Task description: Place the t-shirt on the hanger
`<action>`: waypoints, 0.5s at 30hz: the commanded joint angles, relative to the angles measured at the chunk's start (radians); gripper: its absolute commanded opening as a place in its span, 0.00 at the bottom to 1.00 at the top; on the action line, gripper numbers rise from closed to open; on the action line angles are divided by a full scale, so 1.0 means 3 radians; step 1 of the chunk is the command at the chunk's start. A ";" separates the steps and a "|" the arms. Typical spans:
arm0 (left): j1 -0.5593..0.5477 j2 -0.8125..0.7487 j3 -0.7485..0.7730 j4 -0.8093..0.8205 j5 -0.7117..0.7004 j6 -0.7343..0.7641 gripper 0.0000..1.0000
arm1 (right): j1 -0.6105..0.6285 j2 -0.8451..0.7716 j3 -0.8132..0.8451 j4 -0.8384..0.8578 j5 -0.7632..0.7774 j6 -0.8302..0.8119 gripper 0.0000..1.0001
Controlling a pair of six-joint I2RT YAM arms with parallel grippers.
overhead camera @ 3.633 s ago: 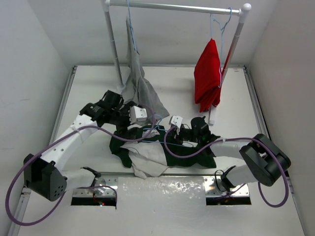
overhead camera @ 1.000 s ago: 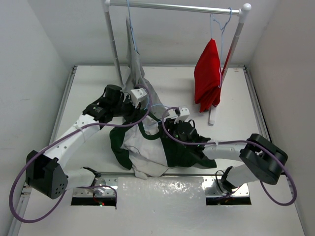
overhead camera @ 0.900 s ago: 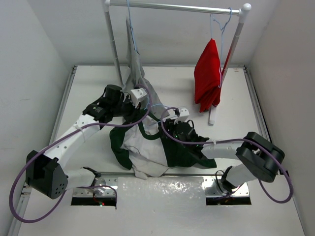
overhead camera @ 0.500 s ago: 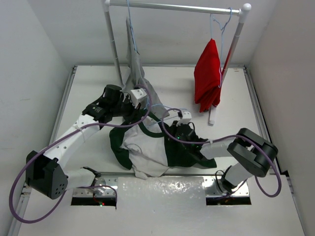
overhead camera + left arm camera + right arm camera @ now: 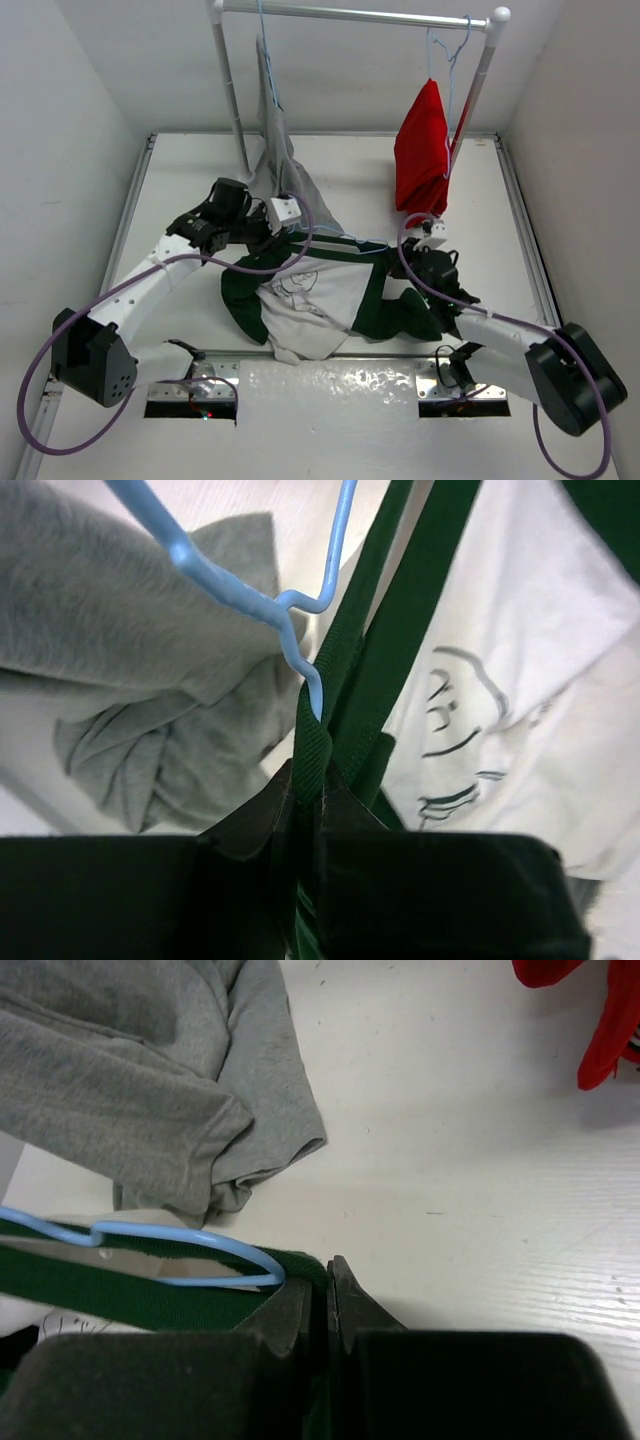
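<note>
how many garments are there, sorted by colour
green and white t-shirt: 1
grey garment: 1
red garment: 1
total: 3

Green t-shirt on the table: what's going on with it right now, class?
Both arms are working the t-shirt. The left gripper and the right gripper are each shut on its green neckband, holding it taut between them, with the pale-blue wire hanger lying along that band. The shirt's body lies on the table.
</note>
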 commanded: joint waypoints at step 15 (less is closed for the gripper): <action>-0.0253 -0.0085 -0.0139 0.0086 -0.1272 0.0793 0.00 | 0.0305 -0.0127 0.1258 -0.2121 0.0744 -0.1962 0.00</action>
